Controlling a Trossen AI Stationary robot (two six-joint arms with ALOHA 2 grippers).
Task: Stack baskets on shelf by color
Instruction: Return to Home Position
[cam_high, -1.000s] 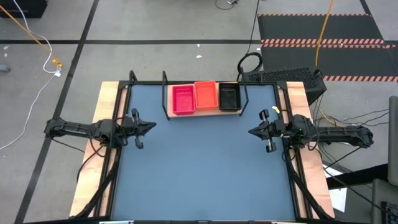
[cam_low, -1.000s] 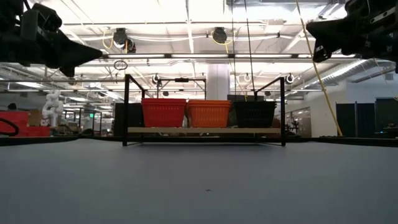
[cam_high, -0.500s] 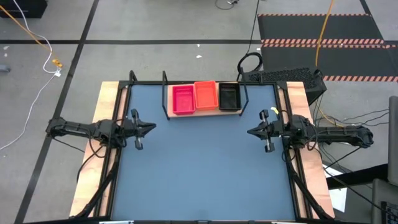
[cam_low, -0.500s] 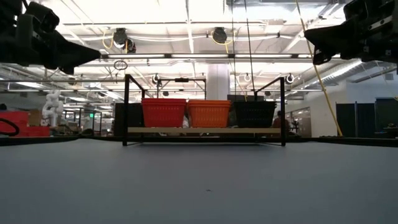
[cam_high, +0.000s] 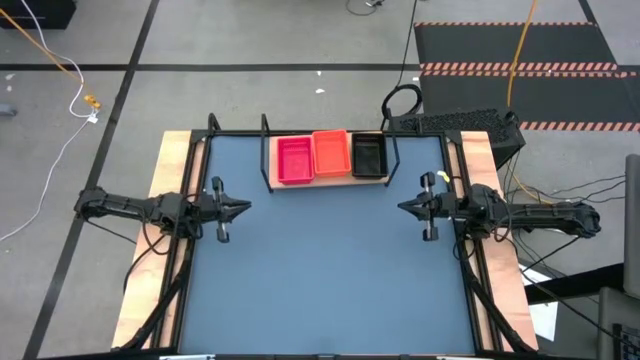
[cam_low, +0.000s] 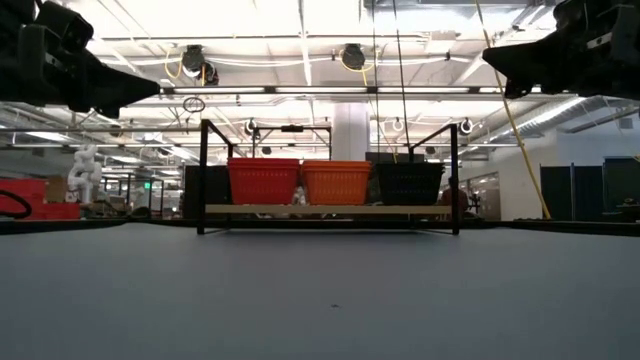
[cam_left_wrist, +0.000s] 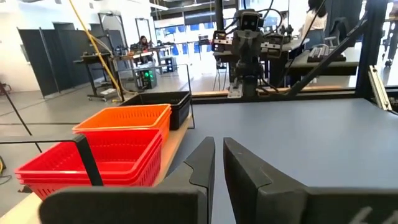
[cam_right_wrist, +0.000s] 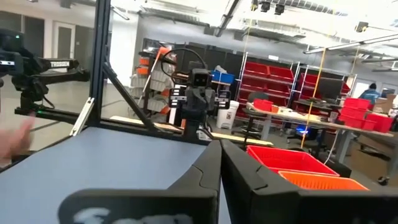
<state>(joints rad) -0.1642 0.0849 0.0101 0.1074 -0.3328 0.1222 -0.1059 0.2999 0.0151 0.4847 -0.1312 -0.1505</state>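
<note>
Over the blue table (cam_high: 320, 280), the left gripper (cam_high: 247, 207) is held at mid-left and the right gripper (cam_high: 402, 208) at mid-right, tips turned inward. The fingers of each are seen drawn together, with nothing gripped. Farther back, at upper centre, the shelf (cam_high: 272, 175) is seen. On it, left to right, are set the pinkish-red baskets (cam_high: 294, 160), orange baskets (cam_high: 330, 153) and black baskets (cam_high: 368, 155), side by side.
</note>
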